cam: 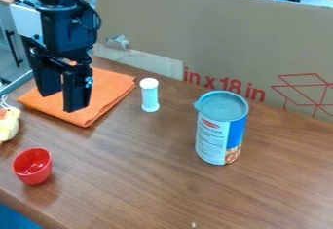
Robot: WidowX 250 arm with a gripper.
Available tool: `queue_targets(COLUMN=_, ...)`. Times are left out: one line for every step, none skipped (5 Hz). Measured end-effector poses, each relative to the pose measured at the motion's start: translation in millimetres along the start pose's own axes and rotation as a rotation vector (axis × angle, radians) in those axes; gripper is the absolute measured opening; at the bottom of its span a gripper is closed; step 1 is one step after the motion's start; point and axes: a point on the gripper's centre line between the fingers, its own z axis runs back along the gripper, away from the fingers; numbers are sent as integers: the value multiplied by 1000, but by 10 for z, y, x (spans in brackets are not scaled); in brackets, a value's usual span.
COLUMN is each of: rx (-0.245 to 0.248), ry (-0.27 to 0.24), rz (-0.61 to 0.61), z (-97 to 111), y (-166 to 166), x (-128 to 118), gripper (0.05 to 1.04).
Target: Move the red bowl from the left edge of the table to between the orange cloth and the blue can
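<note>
the gripper is hanging spread and empty above the folded orange cloth (whether they are touching, i cannot tell), so nothing is being lifted. the white-capped tube and lidded canister are standing upright; the red bowl is sitting nearer the camera.

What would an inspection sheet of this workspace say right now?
Surface: brown wood-grain tabletop, small pale speck at near edge of view.
Job's things: folded orange cloth, behind the gripper in view.
Clutter: glossy red bowl; small white-capped cylinder, upright; blue-and-white lidded can, upright; pale yellow object, cut off at left.
Gripper: black two-finger gripper, open, nothing seen held.
Cables: black cable looped beside arm.
Surroundings: brown cardboard sheet behind.
</note>
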Motion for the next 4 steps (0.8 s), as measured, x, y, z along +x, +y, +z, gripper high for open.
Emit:
queue_targets(rx=-8, ry=15, rz=-1, z=-52, y=-7, x=-8, gripper=1001)
queue_targets(rx=0, ry=-4, rz=-55, z=-144, y=-46, x=-198, gripper=1001)
queue_targets(rx=54, ry=-13, rz=-25, z=-136, y=-36, x=-393, gripper=1001)
queue_targets(rx=112, ry=33, rz=10, z=-308, y=12, x=-523, gripper=1001)
